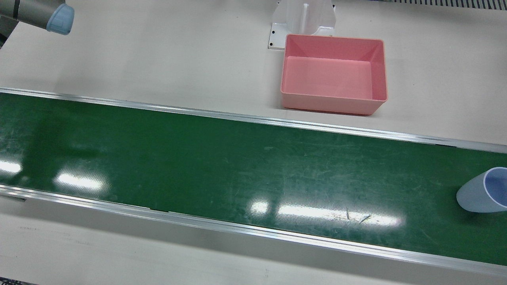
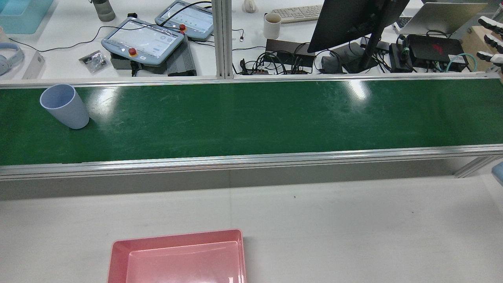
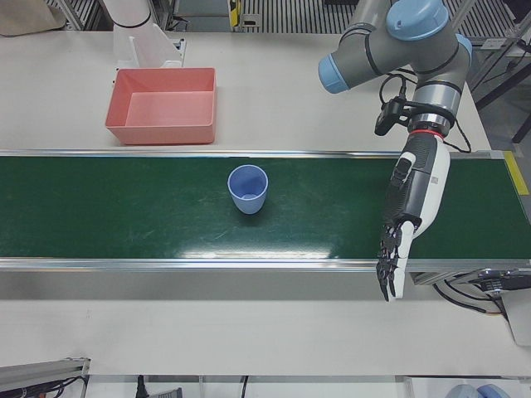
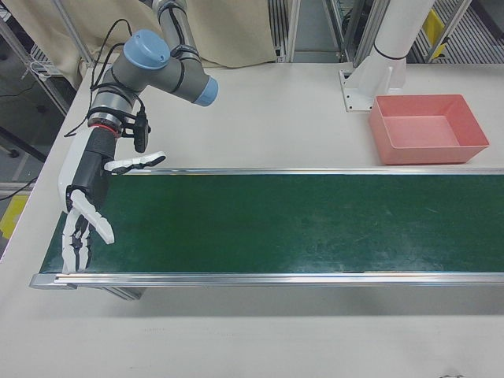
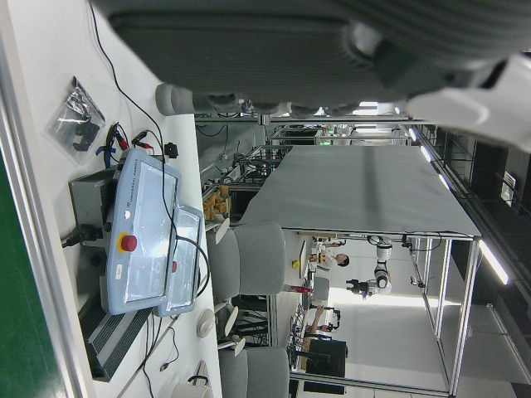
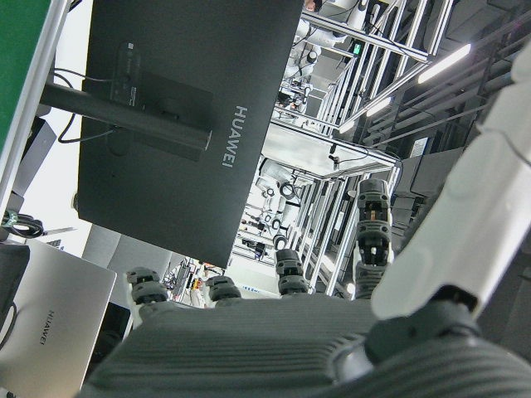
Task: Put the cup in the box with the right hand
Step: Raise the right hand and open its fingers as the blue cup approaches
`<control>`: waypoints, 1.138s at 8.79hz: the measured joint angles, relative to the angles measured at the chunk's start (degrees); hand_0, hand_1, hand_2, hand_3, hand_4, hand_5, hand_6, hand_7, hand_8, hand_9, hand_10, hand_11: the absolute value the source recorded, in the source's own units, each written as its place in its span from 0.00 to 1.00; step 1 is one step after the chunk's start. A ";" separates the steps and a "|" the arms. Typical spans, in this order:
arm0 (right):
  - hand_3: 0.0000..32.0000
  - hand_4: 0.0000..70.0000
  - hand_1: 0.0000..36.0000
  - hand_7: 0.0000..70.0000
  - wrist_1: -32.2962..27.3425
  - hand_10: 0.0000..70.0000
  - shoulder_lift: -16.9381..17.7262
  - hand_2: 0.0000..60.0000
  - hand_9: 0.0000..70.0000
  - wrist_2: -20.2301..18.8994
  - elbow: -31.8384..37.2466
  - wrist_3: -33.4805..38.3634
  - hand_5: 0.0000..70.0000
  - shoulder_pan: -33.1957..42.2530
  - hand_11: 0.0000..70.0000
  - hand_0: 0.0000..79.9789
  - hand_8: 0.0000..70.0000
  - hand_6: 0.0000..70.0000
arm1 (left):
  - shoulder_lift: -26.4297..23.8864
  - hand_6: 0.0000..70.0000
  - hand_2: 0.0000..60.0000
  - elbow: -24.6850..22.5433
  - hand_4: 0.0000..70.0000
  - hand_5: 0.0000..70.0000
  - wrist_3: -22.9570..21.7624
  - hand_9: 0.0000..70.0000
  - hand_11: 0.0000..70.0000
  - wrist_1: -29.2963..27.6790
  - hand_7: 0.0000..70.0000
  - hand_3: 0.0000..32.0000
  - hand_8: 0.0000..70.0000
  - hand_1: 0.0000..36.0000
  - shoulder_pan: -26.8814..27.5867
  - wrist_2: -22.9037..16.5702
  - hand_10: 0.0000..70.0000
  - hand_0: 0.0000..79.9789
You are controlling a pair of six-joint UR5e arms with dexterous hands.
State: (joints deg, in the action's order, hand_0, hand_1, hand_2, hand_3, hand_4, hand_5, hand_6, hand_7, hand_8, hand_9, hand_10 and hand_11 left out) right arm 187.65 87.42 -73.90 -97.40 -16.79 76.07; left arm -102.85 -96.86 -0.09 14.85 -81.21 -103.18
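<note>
A pale blue cup (image 3: 248,189) stands upright on the green belt (image 3: 124,224), alone and untouched; it also shows in the rear view (image 2: 65,106) and at the front view's right edge (image 1: 483,190). The pink box (image 3: 162,133) sits empty on the white table beyond the belt (image 1: 328,105) (image 4: 429,153) (image 2: 177,236). My right hand (image 4: 90,197) hangs open, fingers spread, over the belt's far end, a long way from the cup; its fingertips (image 2: 491,39) show in the rear view. My left hand (image 3: 411,215) is open with fingers stretched, over the other end of the belt.
A white arm pedestal (image 1: 303,19) stands right behind the box. Past the belt's rail lie two teach pendants (image 2: 143,39), a monitor (image 2: 353,23), cables and a mug (image 2: 272,25). The right arm's blue-capped elbow (image 1: 60,19) shows in the front view's corner.
</note>
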 measured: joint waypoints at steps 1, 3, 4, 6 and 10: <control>0.57 0.20 0.14 0.21 -0.01 0.07 0.02 0.00 0.07 -0.01 0.35 0.00 0.04 -0.28 0.11 0.58 0.01 0.02 | 0.00 0.00 0.00 0.00 0.00 0.00 0.00 0.00 0.00 0.00 0.00 0.00 0.00 0.00 0.00 0.00 0.00 0.00; 0.00 0.24 0.15 0.20 -0.03 0.07 -0.31 0.00 0.04 0.01 0.62 -0.03 0.04 -0.99 0.11 0.59 0.00 0.06 | 0.01 0.00 0.00 -0.05 0.00 0.00 0.00 0.00 0.00 0.02 0.00 0.00 0.00 0.00 0.00 0.00 0.00 0.00; 0.00 0.21 0.16 0.16 -0.06 0.06 -0.43 0.00 0.01 0.07 0.53 -0.02 0.04 -1.15 0.11 0.59 0.00 0.06 | 0.00 0.00 0.00 -0.07 0.00 0.00 0.00 0.00 0.00 0.06 0.00 0.00 0.00 0.00 0.00 0.00 0.00 0.00; 0.00 0.00 0.15 0.03 -0.09 0.06 -0.43 0.00 0.01 0.23 0.28 0.08 0.06 -1.19 0.12 0.60 0.00 0.04 | 0.00 0.00 0.00 -0.08 0.00 0.00 0.00 0.00 0.00 0.08 0.00 0.00 0.00 0.00 0.00 0.00 0.00 0.00; 0.00 0.00 0.16 0.04 -0.10 0.07 -0.09 0.00 0.03 0.28 0.63 0.58 0.06 -1.21 0.12 0.58 0.00 0.04 | -0.02 0.00 0.00 -0.06 0.00 0.00 0.00 0.00 0.00 0.06 0.00 0.00 0.00 0.00 0.00 0.00 0.00 0.00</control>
State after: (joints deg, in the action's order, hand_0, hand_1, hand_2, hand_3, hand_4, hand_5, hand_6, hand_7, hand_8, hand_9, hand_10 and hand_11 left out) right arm 187.56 87.33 -73.63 -96.77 -16.21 74.85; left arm -102.87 -96.92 -0.09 14.92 -81.21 -103.18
